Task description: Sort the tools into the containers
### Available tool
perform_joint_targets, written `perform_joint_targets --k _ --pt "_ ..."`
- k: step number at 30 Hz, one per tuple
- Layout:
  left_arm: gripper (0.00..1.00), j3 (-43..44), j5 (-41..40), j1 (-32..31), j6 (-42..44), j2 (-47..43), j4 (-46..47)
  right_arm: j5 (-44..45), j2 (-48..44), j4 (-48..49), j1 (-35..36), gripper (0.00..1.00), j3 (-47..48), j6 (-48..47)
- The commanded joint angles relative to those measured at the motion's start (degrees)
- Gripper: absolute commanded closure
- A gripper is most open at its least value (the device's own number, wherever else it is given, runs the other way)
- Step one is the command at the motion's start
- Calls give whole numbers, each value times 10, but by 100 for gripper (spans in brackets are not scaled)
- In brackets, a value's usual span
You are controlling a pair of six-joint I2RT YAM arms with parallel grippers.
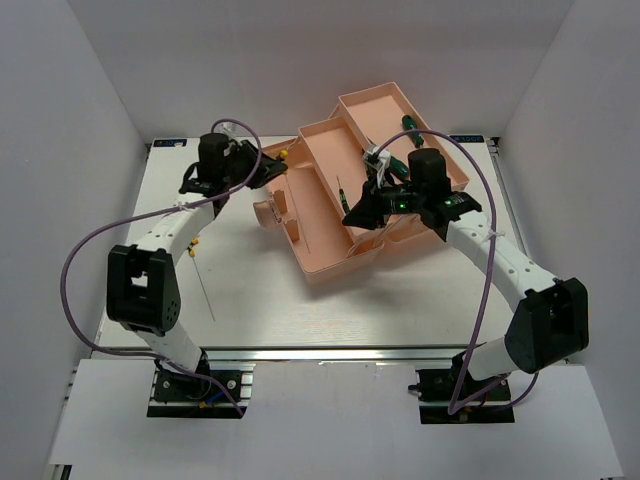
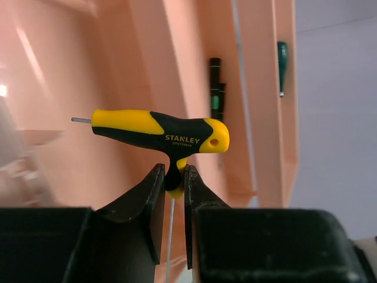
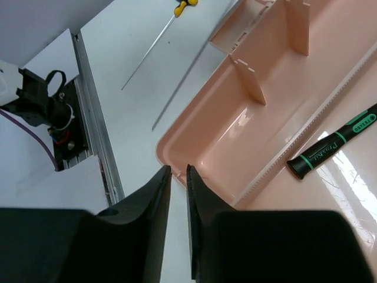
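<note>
Left wrist view: yellow-and-black T-handle screwdriver (image 2: 159, 131), pinched by its stem in my left gripper (image 2: 175, 183), held up before the salmon-pink plastic toolbox (image 2: 147, 59). Placing step, I judge: next, lower it into a tray and release. My right gripper (image 3: 178, 177) hangs nearly closed, empty.

One pink toolbox (image 1: 322, 215) is sitting on one white table (image 1: 260, 310). Five screwdrivers are showing: two with yellow handles, the T-handled screwdriver (image 2: 159, 131) and the long-shafted screwdriver (image 1: 196, 244), and three dark ones, among them the tray screwdriver (image 1: 405, 122) and the middle screwdriver (image 1: 342, 196). Two grippers are reaching in, the left gripper (image 2: 172, 171) and the right gripper (image 3: 175, 171). Two purple cables are looping — the left cable (image 1: 66, 270) and the right cable (image 1: 487, 290).
</note>
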Motion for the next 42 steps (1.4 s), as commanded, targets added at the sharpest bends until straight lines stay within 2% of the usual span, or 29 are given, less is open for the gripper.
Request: perform_joint_targets --k 1,3,5,6,7,9,12,15,19,20,22,24,25,26,28,29,31,33,34,42 --pt "92 -8 -7 -17 -106 13 91 -8 -17 23 2 73 28 7" --pt "78 12 -38 -32 -106 34 77 -3 -24 23 3 60 23 4" --pt "60 35 -53 -38 -93 49 25 0 -29 23 2 51 17 0" --pt "48 51 -61 -38 -88 57 14 3 -34 20 3 48 16 -2" --pt "42 58 -66 -39 -75 59 -8 6 -36 18 3 47 14 -2" --pt "36 88 -80 -37 -38 60 -56 10 -41 13 3 46 13 -22" --pt "35 125 -111 -32 17 46 -125 16 -44 9 3 45 11 -36" --pt "45 126 -133 -4 64 18 -172 23 -43 3 3 47 16 -53" --pt "86 88 -195 52 136 -61 -263 36 -42 -9 2 54 24 -84" --pt "87 75 -215 59 148 -75 -290 45 -43 -14 3 63 26 -90" --pt "88 11 -265 80 181 -101 -350 51 -44 -18 3 78 31 -105" --pt "76 -42 -294 88 199 -129 -384 58 -45 -20 3 79 31 -113" --pt "68 -95 -311 94 206 -136 -384 57 -45 -21 3 75 32 -123" --pt "54 -115 -322 96 212 -144 -384 56 -46 -24 2 70 31 -128" --pt "47 -145 -349 98 228 -144 -385 41 -47 -36 2 55 32 -142" --pt "45 -157 -363 98 232 -142 -381 29 -48 -47 2 41 35 -172" --pt "45 -181 -382 125 249 -131 -365 2 -42 -83 2 33 40 -201" --pt "44 -189 -389 135 263 -111 -345 -13 -24 -118 2 34 63 -227" --pt "44 -190 -390 143 269 -104 -338 -9 -18 -121 3 37 68 -222" --pt "44 -147 -409 155 330 -9 -293 6 -14 -121 3 37 72 -217"
